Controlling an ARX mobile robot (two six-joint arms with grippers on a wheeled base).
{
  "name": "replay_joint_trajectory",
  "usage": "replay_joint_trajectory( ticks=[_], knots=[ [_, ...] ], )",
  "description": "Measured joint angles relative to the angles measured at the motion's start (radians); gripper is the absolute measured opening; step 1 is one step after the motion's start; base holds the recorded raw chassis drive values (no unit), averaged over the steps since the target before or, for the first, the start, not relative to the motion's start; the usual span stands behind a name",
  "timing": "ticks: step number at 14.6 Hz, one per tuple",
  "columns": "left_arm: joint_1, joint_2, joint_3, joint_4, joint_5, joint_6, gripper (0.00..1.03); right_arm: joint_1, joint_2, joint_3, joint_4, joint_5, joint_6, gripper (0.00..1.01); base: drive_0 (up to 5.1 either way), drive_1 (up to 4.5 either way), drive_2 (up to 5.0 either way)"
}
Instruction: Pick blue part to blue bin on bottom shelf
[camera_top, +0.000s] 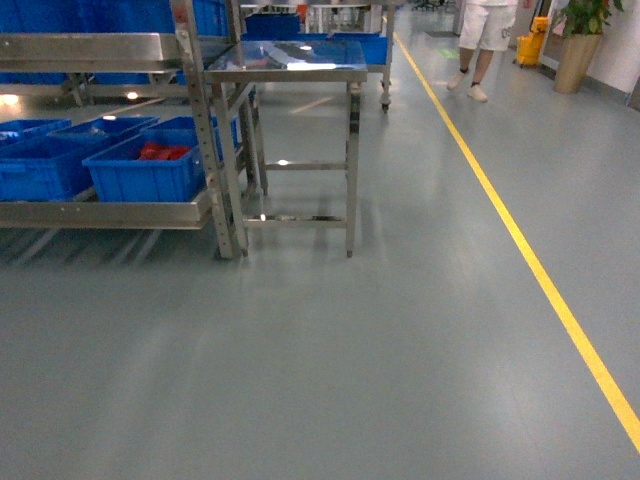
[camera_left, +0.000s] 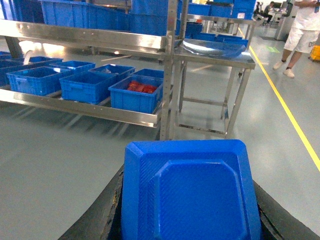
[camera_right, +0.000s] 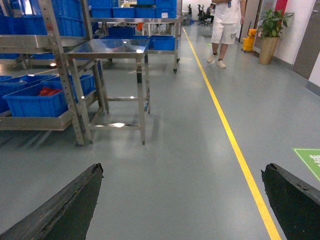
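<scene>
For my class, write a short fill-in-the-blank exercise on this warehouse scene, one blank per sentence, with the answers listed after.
1. The left gripper holds a large ______ plastic piece between its fingers.
2. The right gripper is ______, with bare floor between its fingers.
3. The line painted along the floor is ______.
4. On the bottom shelf, the crate nearest the steel table holds ______ items.

Answers: blue; open; yellow; red
</scene>
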Motion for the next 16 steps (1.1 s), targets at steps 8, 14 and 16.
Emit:
replay_joint_trajectory(
  ticks=[8, 14, 16],
  knots=[
    [0.000, 0.002, 0.000, 0.000, 0.000, 0.000, 0.43, 0.000, 0.000, 0.000, -0.002, 0.000, 0.000, 0.98, 0.0, 4.25, -4.2],
    [0.000, 0.002, 0.000, 0.000, 0.000, 0.000, 0.43, 0.000, 0.000, 0.000, 0.000, 0.000, 0.000, 0.98, 0.0, 4.27, -4.2],
    [0.000, 0.001, 0.000, -0.002, 0.000, 0.000, 0.43, 0.000, 0.000, 0.000, 0.000, 0.000, 0.000, 0.98, 0.0, 4.20, -4.2]
  ],
)
